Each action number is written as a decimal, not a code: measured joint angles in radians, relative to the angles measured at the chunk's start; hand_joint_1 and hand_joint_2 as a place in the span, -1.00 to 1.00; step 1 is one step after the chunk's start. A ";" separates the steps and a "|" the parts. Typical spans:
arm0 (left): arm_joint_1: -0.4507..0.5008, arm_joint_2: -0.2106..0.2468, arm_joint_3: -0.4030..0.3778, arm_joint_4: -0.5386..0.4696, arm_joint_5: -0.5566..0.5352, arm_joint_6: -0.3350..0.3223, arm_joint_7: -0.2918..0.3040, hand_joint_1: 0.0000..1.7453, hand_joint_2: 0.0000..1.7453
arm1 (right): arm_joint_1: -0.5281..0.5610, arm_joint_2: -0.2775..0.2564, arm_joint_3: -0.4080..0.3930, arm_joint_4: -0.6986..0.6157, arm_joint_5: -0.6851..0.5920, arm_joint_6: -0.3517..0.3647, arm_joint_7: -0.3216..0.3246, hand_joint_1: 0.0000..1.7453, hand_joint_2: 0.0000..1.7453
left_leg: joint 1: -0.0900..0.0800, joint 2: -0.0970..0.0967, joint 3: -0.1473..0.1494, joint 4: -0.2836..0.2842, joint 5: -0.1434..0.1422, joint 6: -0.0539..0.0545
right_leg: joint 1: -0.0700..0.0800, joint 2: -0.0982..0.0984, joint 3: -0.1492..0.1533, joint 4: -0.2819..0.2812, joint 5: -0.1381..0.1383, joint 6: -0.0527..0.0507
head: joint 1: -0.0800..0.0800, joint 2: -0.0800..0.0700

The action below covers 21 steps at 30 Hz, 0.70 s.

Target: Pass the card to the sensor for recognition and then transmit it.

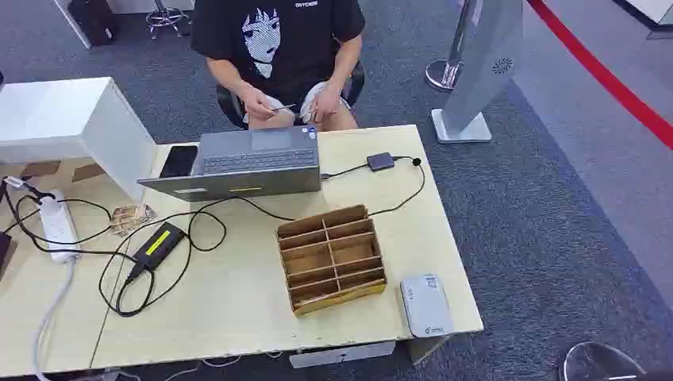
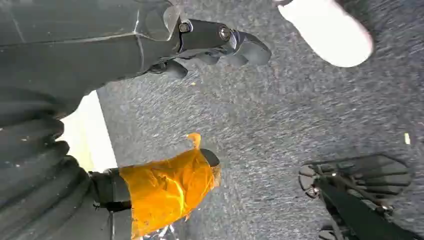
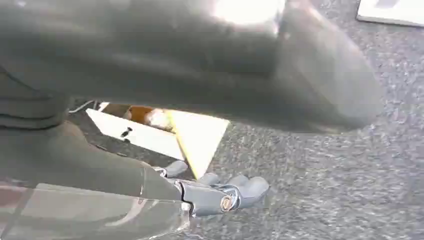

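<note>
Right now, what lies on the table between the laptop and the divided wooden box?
In the head view, a black cable crosses the bare tabletop between the laptop and the wooden box; nothing else lies there.

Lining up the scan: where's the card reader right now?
Head view: the card reader lies at the table's near right corner, just right of the wooden divider box.

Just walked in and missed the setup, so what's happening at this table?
Nothing is being handled by the robot yet. A seated person behind the laptop holds a card. The white card reader sits at the table's near corner, beside the wooden divider box. The left robot hand and right robot hand hang over carpet, holding nothing.
</note>
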 joint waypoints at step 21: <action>0.008 -0.015 0.052 0.000 -0.067 0.040 -0.033 -1.00 1.00 | 0.111 0.331 0.103 -1.118 0.353 -0.523 -0.414 -1.00 1.00 | 0.000 0.000 0.000 0.000 0.000 -0.001 | 0.000 0.000 0.000 0.000 0.000 0.000 | 0.000 0.000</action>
